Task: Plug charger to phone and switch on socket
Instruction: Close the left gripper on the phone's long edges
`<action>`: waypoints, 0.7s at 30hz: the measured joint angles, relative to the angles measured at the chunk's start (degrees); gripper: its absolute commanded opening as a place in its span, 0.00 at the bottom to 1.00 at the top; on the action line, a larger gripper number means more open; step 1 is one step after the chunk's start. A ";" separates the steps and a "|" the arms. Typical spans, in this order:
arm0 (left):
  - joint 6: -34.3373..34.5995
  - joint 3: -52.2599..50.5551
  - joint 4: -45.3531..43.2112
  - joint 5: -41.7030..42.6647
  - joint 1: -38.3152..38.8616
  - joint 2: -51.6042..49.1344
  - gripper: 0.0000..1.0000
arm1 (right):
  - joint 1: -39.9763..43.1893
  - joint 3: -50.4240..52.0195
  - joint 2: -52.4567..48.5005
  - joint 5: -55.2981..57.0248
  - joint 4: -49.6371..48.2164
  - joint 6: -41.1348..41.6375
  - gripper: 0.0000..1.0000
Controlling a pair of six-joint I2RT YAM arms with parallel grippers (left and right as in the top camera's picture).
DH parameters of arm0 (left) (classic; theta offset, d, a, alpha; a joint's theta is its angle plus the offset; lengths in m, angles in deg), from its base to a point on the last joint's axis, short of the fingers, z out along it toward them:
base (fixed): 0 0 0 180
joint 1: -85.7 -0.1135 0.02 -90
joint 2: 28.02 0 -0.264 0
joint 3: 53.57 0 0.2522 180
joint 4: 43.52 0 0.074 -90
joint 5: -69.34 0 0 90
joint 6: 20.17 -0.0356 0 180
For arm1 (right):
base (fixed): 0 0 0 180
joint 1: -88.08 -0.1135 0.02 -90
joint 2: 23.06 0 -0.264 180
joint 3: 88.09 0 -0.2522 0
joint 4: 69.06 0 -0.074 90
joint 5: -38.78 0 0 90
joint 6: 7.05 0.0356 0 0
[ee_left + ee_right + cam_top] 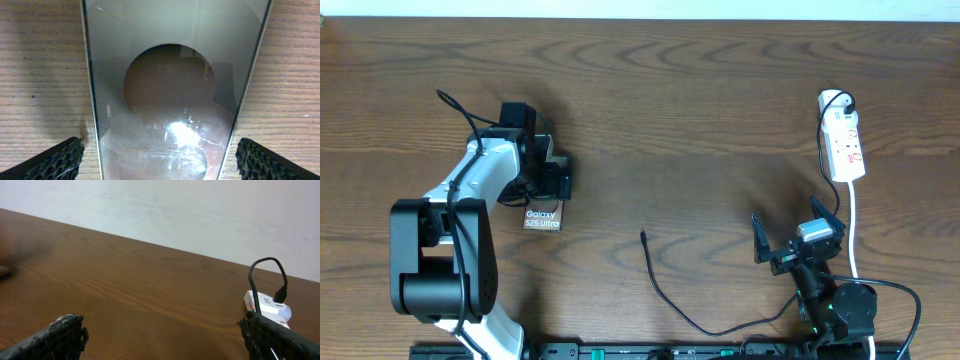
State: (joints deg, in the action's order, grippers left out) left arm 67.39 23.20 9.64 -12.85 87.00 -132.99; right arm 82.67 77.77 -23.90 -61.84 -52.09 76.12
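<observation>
The phone (pixel 542 218), a glossy slab with white "Galaxy S25 Ultra" text, lies flat on the table at left. My left gripper (pixel 548 192) is above its far end. In the left wrist view the phone (pixel 170 75) fills the middle and my left gripper (pixel 162 162) is open, a finger on each side of it. The charger's plug tip (pixel 643 235) lies loose mid-table, its thin black cable (pixel 665 295) curving towards the front right. The socket (pixel 846 145) lies at the far right, also seen in the right wrist view (pixel 267 305). My right gripper (pixel 796 245) (pixel 165 337) is open and empty.
The socket's white cord (pixel 854 215) runs towards the front past my right arm. A round white plug head (pixel 834 100) with a looped black cable sits at the strip's far end. Bare wooden table (pixel 700 120) lies between the arms. A white wall (pixel 200 210) is behind.
</observation>
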 measured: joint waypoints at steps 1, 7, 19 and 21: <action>0.02 0.00 -0.13 -0.28 0.00 0.00 0.98 | 0.00 0.00 0.00 0.00 0.00 0.00 0.99; 0.00 -1.36 -2.05 -0.68 0.00 0.00 0.98 | 0.00 0.02 0.00 0.00 0.00 0.00 0.99; -0.20 -1.92 -2.86 -1.40 0.07 0.13 0.98 | 0.00 0.00 0.00 0.00 0.00 0.00 0.99; -0.20 -1.92 -2.89 -1.40 0.07 0.13 0.98 | 0.00 0.02 0.00 0.00 0.00 0.00 0.99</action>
State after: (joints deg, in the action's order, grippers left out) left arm 67.20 21.27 6.75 -14.24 87.07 -132.86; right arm 82.67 77.79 -23.90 -61.84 -52.09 76.12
